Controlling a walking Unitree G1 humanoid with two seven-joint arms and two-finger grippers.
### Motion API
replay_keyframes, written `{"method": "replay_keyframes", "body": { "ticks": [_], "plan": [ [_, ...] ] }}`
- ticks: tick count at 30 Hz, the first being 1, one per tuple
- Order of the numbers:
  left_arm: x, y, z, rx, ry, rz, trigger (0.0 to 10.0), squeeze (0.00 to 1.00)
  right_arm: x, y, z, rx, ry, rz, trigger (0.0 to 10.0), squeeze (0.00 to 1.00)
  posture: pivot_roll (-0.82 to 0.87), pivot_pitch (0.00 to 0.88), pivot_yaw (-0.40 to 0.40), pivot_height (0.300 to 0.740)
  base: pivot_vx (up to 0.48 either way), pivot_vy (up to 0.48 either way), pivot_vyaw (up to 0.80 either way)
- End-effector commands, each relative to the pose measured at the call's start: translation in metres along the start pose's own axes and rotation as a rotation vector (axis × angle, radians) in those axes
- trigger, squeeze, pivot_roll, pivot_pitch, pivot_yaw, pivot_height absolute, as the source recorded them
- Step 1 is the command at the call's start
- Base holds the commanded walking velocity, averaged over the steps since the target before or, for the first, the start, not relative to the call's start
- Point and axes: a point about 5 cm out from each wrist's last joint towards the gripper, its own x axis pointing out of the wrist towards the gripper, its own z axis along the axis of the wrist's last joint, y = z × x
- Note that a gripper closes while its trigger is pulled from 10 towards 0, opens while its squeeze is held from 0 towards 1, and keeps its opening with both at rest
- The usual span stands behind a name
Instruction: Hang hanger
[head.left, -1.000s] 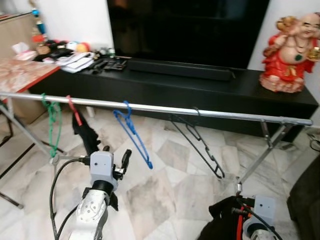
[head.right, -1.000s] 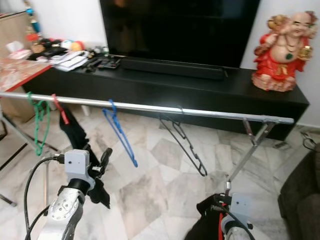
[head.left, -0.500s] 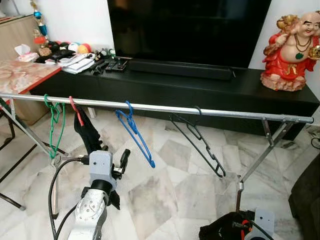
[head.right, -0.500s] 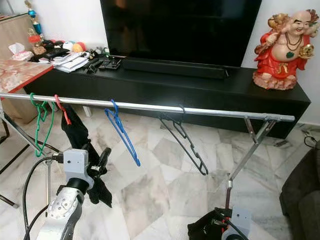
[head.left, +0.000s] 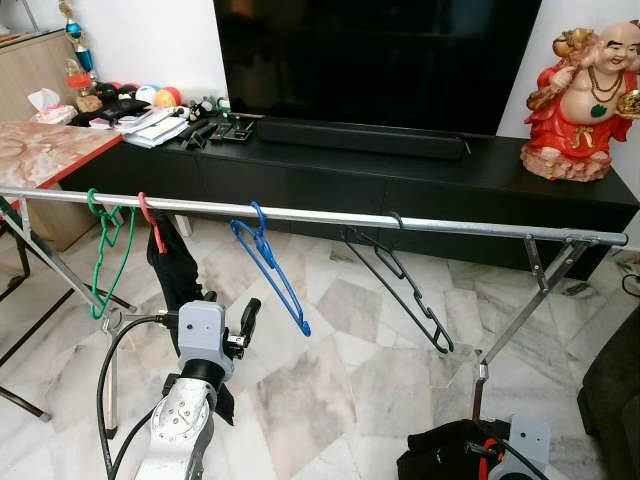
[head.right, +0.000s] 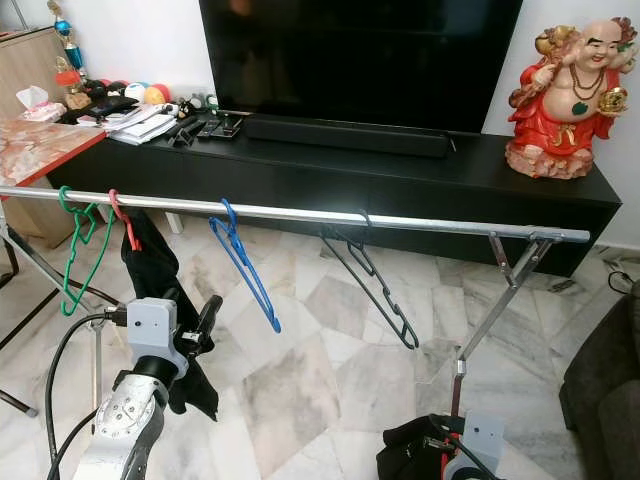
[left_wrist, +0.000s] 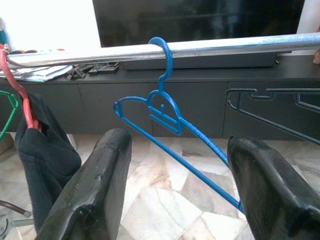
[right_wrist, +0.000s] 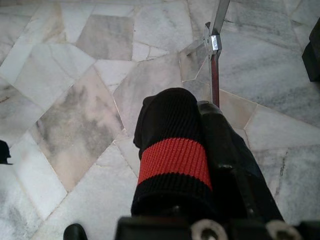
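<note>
With the blue hanger (left_wrist: 172, 131) already hooked on the rail (head.left: 330, 216) just ahead of the empty, spread left gripper (left_wrist: 180, 187), the hanging looks done, while the low right gripper (right_wrist: 200, 150) is clamped on a black garment (right_wrist: 172, 150).

Blue hanger (head.left: 270, 262); red-banded black garment (right_wrist: 172, 155).

left arm (head.left: 185, 425): silver, perforated wrist | grey camera block (head.left: 202, 332) | black cable (head.left: 108, 380) | black jaws

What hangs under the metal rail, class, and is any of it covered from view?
Under the rail: a green hanger, a red hanger carrying a black garment, a blue hanger and a black hanger. The left gripper covers the garment's lower part.
</note>
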Motion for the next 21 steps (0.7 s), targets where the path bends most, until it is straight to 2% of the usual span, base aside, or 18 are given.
{"method": "replay_keyframes", "body": {
  "ticks": [1, 16, 21],
  "plan": [
    [0.0021, 0.0008, 0.0041, 0.001, -0.014, -0.001, 10.0, 0.0, 0.0021, 0.0029, 0.0057, 0.016, -0.026, 0.0, 10.0, 0.0, 0.01, 0.018, 0.034, 0.74, 0.0, 0.0, 0.0],
    [0.0021, 0.0007, 0.0043, 0.001, -0.015, -0.002, 10.0, 0.0, 0.0022, 0.0029, 0.0057, 0.018, -0.026, -0.001, 10.0, 0.0, 0.01, 0.018, 0.034, 0.74, 0.0, 0.0, 0.0],
    [0.0011, -0.004, 0.0051, -0.007, -0.025, -0.018, 10.0, 0.0, 0.0025, 0.0005, 0.0083, -0.001, -0.04, -0.006, 10.0, 0.0, 0.01, 0.019, 0.023, 0.74, 0.407, 0.0, 0.0]
  ]
}}
